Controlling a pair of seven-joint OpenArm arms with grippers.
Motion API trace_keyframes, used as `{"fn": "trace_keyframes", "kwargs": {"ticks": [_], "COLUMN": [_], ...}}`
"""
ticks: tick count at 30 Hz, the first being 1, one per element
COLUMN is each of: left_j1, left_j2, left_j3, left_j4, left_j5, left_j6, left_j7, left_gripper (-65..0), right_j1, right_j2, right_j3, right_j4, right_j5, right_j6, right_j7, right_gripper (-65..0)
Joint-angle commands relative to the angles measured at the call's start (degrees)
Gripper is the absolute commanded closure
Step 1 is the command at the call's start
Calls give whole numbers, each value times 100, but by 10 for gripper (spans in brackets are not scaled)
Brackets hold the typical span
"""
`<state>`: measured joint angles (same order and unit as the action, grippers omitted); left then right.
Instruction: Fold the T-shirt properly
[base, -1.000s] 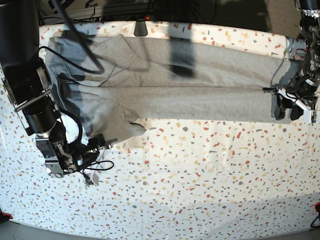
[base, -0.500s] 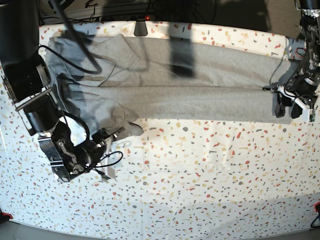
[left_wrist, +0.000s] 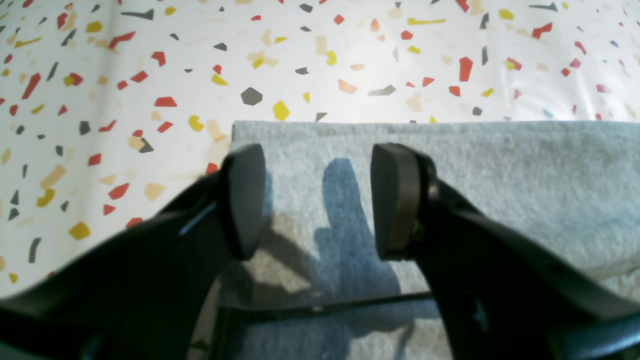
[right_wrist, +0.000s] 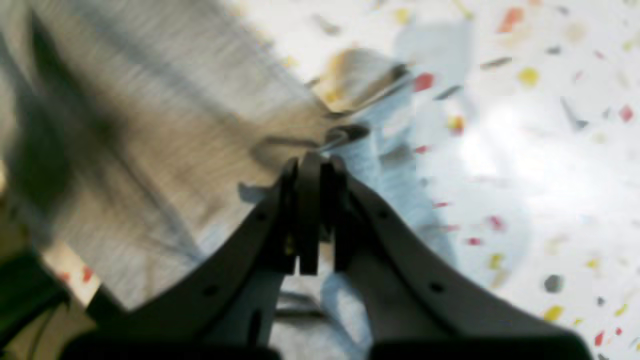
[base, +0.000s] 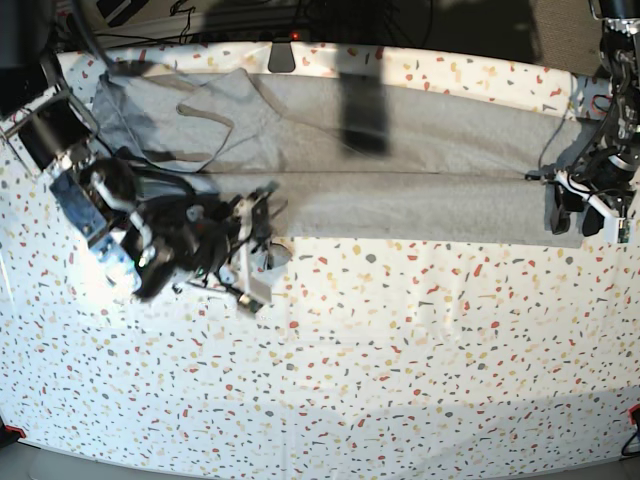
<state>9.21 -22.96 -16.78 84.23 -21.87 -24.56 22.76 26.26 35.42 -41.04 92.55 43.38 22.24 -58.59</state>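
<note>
Closest to the right wrist camera, the right pincer (right_wrist: 314, 167) has its jaws pressed together, with a fold of the T-shirt (right_wrist: 165, 150) bunched at their tips; the view is smeared by blur, so whether cloth is truly pinched between them cannot be told. Beyond those tips the grey cloth spreads off to the left, and the speckled counter (right_wrist: 525, 150) shows to the right. In the base view that arm is also blurred, and cables cover the pincer (base: 262, 205) and the nearby sleeve end, hiding how the cloth lies there. In the left wrist view, the left pincer (left_wrist: 317, 200) stands with its jaws wide apart above a corner of the T-shirt (left_wrist: 500, 170); its pads are clear of the cloth and hold nothing. Just past the tips runs the shirt's straight edge, and beyond it bare terrazzo-patterned counter (left_wrist: 150, 60). Farther off, the base view shows the T-shirt (base: 430, 180) stretched as a long band along the counter's (base: 400, 380) far side, plain side up, with a dark shadow across its middle.
</note>
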Motion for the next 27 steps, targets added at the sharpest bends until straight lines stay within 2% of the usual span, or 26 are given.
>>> {"fn": "trace_keyframes", "kwargs": {"ticks": [1,3,9,15,19,24,26,27], "left_j1": [-66,-66,-63,-66,-66,-66,-66,-68], "left_j2": [-101,-101,-103,-103,-103,-105,-105,-109], "left_j3": [-44,-44,-44,-44,-44,-44,-44,-44], "left_j4": [101,101,101,101,101,101,101,101], "left_j5": [-66,-66,-66,-68,-68,-66,-66,-66], "left_j6": [-22,-24,-24,-22,-22,-22,-22,-22], "left_j7": [-136,-131,-111,-118,-131,-140,-138,-138], "left_gripper": [-331,-331,-331,-331,-331,-331,-331,-331], "right_j1": [-26,-376,-1360,-1996,-2072,-2057,-2035,-2013], "right_j2": [96,125,127,125,127,125,122,122], "right_j3": [57,57,57,57,57,57,57,57], "right_j4": [306,745,1637,1821,1821,1823,1834,1847], "right_j5": [-61,-212,-479,-815,-935,-935,-938,-938], "right_j6": [-101,-212,-219,-219,-216,-214,-214,-216], "right_j7": [63,68,149,490,570,935,1034,1047], "right_gripper": [0,0,0,0,-1,-277,-333,-337]}}
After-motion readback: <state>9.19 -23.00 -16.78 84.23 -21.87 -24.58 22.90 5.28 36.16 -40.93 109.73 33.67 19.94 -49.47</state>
